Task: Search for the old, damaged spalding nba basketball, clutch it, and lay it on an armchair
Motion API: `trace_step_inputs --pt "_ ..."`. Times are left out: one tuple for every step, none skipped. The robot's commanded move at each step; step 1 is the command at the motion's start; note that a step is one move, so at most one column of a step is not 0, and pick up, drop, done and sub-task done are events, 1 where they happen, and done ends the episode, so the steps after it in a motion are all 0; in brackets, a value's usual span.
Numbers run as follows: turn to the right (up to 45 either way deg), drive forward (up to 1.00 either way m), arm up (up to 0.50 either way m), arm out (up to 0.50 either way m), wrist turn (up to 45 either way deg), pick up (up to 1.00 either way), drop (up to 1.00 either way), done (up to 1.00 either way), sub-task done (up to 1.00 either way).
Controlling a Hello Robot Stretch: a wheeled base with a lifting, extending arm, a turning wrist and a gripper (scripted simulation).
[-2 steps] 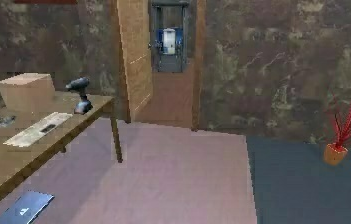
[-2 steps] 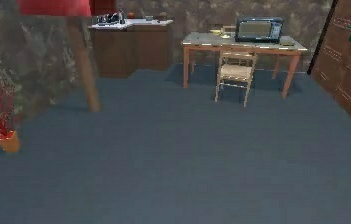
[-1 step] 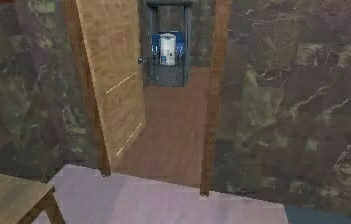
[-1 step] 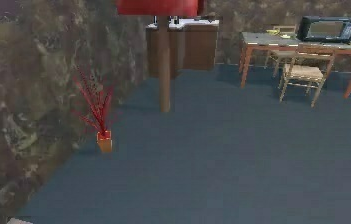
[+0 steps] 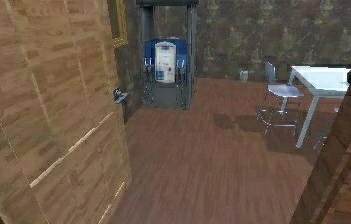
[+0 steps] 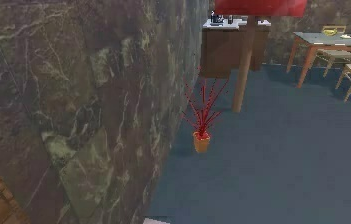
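In the forward view a wooden door with a metal handle stands ajar on the left. Past it lies a room with a brown wooden floor. A grey chair on thin metal legs stands beside a white table at the right. Against the patterned far wall, a blue and white machine sits inside a dark frame.
In the arm side view a dark marbled wall takes up the left half. A red-leaved plant in an orange pot stands at its corner. Behind are a wooden cabinet, a red-shaded floor lamp and a dining table with chairs. Blue-grey floor lies open.
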Motion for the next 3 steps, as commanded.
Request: trace_step_inputs --pt "-9.0 0.0 0.0 0.0 0.0 0.0 0.0 0.0 0.0" --pt "0.0 0.3 0.0 0.0 0.0 0.0 0.0 0.0 0.0" --pt "15.0 0.0 0.0 0.0 0.0 0.0 0.0 0.0 0.0"
